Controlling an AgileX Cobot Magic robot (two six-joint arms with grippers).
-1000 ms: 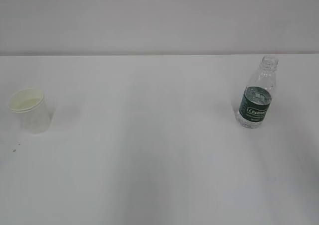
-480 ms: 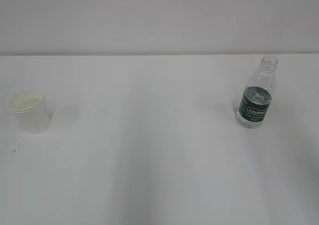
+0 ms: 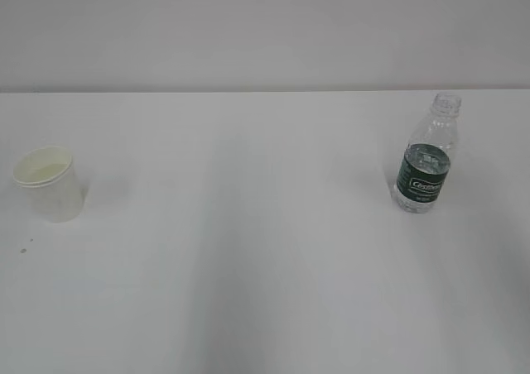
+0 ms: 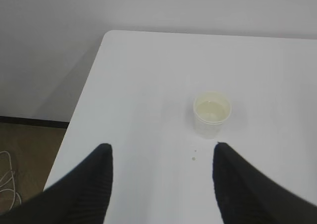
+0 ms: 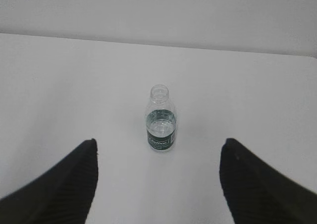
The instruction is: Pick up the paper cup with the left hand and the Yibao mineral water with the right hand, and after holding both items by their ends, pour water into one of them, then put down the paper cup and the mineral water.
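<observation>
- Cup (image 3: pixel 48 184): upright at the surface's (image 3: pixel 248 266) left, nothing inside.
- Bottle (image 3: pixel 426 155): upright at right, uncapped, well apart from cup.
- My left gripper (image 4: pixel 161 157): spread, short of cup, empty.
- My right gripper (image 5: pixel 158 157): spread, short of bottle, empty.

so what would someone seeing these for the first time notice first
Two lone things stand upright and far apart on a plain white table: a small white paper cup at the left and a small clear plastic bottle with a dark green label at the right, uncapped and partly filled with water. In the wrist views, the black left gripper and right gripper hover open, short of each, touching nothing.
</observation>
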